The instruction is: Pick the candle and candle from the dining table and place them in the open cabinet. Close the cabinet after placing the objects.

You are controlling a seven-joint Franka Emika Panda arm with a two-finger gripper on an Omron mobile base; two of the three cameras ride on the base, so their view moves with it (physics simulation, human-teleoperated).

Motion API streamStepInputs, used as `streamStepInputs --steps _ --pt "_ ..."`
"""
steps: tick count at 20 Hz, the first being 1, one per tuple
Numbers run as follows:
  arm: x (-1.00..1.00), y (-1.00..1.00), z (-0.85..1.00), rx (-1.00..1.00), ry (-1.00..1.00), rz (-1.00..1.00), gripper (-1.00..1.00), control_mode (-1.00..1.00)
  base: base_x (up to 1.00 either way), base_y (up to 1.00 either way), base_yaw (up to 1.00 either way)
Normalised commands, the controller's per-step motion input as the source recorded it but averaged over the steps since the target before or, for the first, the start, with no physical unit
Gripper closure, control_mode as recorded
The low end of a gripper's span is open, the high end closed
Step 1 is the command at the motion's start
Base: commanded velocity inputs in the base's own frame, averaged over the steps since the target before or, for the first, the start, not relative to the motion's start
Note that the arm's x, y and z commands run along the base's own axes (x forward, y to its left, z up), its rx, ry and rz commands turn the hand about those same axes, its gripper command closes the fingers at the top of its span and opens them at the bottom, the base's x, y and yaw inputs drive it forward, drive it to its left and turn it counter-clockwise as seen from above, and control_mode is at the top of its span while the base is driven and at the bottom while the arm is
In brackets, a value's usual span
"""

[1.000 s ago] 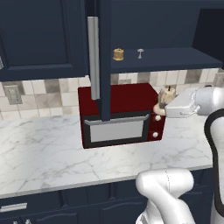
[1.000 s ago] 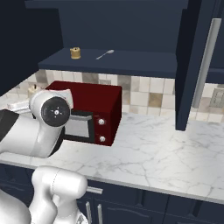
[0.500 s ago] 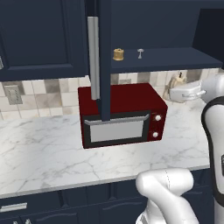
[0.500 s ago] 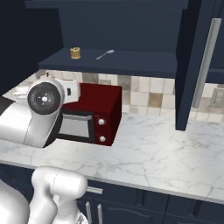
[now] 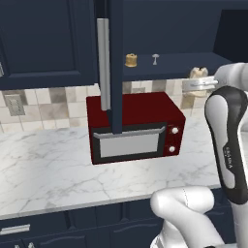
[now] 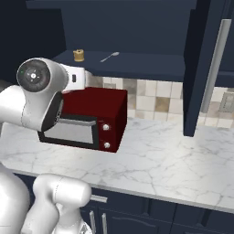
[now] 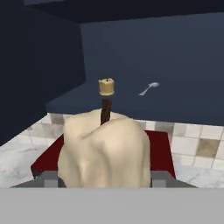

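We see the pale cream candle close in the hand view, its dark wick standing upright, lodged between the jaws, which are clenched on it. In the left base view the same cream candle sits at the end of the arm, level with the front edge of the open cabinet's shelf and off to its right end, above the right back corner of the red microwave. It has not yet crossed over the shelf edge.

The golden candle already stands on that shelf, near its left part, just beside the open cabinet door. A small silver spoon lies to its right, apart from it. From the hand view the golden candle and the spoon both sit back from the front edge, and we see bare shelf in front of and to the right of them.

The door juts out toward us, its edge hanging down in front of the microwave, with the long silver handle on its face. Under the shelf, the microwave rests on the white marble desk, with a strip of tiled wall showing between shelf and microwave top. The desk surface in front of and beside the microwave lies open.
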Motion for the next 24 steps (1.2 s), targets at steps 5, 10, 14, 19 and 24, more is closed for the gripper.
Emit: streamStepInputs --steps 5,10,14,19,24 --pt "0.56 -0.12 0.24 -0.08 0.03 -0.19 1.0 -1.0 0.0 0.0 0.0" --pt "0.58 -0.14 0.17 -0.06 0.0 -0.19 1.0 -1.0 0.0 0.0 0.0" --pt "0.63 -0.24 0.03 -0.02 0.0 -0.17 1.0 -1.0 0.0 0.0 0.0" --pt "0.67 -0.24 0.0 0.0 0.0 -0.1 1.0 -1.0 0.0 0.0 0.0" --pt "0.59 -0.13 0.0 0.0 0.0 0.0 1.0 -1.0 0.0 0.0 0.0"
